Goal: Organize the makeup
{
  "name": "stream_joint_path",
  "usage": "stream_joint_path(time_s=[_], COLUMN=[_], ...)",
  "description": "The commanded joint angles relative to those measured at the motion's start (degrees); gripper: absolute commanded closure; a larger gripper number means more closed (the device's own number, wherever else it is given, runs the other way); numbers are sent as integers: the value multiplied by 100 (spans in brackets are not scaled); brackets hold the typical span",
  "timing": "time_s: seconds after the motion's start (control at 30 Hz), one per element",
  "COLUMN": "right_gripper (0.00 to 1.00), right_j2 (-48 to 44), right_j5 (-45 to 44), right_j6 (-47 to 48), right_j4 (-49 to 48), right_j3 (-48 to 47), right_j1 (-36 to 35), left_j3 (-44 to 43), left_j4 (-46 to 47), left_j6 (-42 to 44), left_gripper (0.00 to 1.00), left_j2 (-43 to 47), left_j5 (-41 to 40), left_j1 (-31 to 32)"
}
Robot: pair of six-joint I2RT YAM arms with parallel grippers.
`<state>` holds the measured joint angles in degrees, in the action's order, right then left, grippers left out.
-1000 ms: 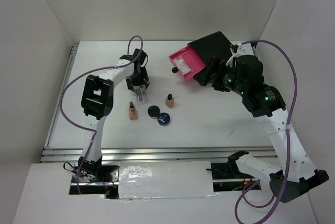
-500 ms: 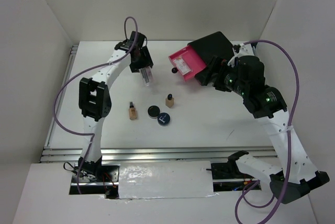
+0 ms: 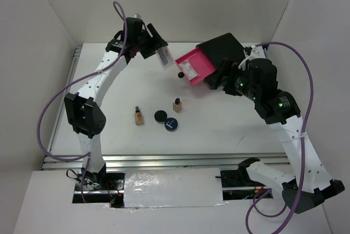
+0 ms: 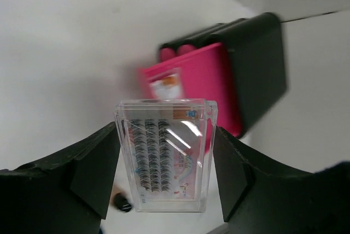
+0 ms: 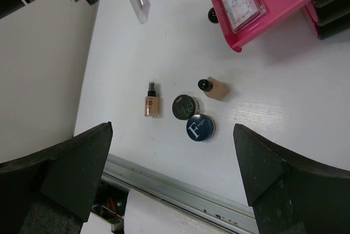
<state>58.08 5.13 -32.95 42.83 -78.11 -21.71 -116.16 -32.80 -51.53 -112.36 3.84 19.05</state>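
- left fingers [image 3: 155, 47] pinch the clear lash sachet [image 4: 167, 154] in mid-air, near the open pink drawer [image 3: 198, 69]
- right fingers [image 3: 220, 75] wide open, empty
- two bottles [image 3: 139, 117] and two compacts [image 3: 160, 116] sit mid-bench [image 3: 246, 130]

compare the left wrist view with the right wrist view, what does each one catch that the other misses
Only left wrist: lash rows inside the clear case held by the left gripper. Only right wrist: one of the two tan bottles, a black compact and a dark-blue compact on the table. Both: that case, edge-on from the right wrist, the other tan bottle, and the open pink drawer holding a flat packet.
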Motion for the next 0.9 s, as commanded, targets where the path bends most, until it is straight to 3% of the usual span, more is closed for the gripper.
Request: stream_joint_path(time_s=[0.0,0.1,0.37,0.7,0.8,0.83,0.87], right_gripper=[0,0,0,0,0,0,0], right_j2=[-52,-78,-122,-210,-210,-210,-192], right_j5=[-29,-55,-284,-504,-504,-504,-504], right_j6=[61,52,201,438,500,517,535], right_j4=[-240,-214,-12,182,208,217,217], right_j3=[-196,-222,-381,-460,-460,-460,-451], right_j1=[1,-8,1,9,18,18,18], left_j3=[-28,-767,-943,-1260,-1426,-1497,-1558], left_j4=[1697,1714,2444,1857,1821,1742,1733], left_j6=[-814,-1077,-1957,-2090,-2019,-1967,-1958], left_gripper=[91,92,91,84,58,41,34], left_j2=[32,-531,-1358,-1886,-1939,-1983,-2001], left_j5=[575,302,-129,-656,-726,-770,-762], left_j1=[336,625,969,1206,1268,1285,1294])
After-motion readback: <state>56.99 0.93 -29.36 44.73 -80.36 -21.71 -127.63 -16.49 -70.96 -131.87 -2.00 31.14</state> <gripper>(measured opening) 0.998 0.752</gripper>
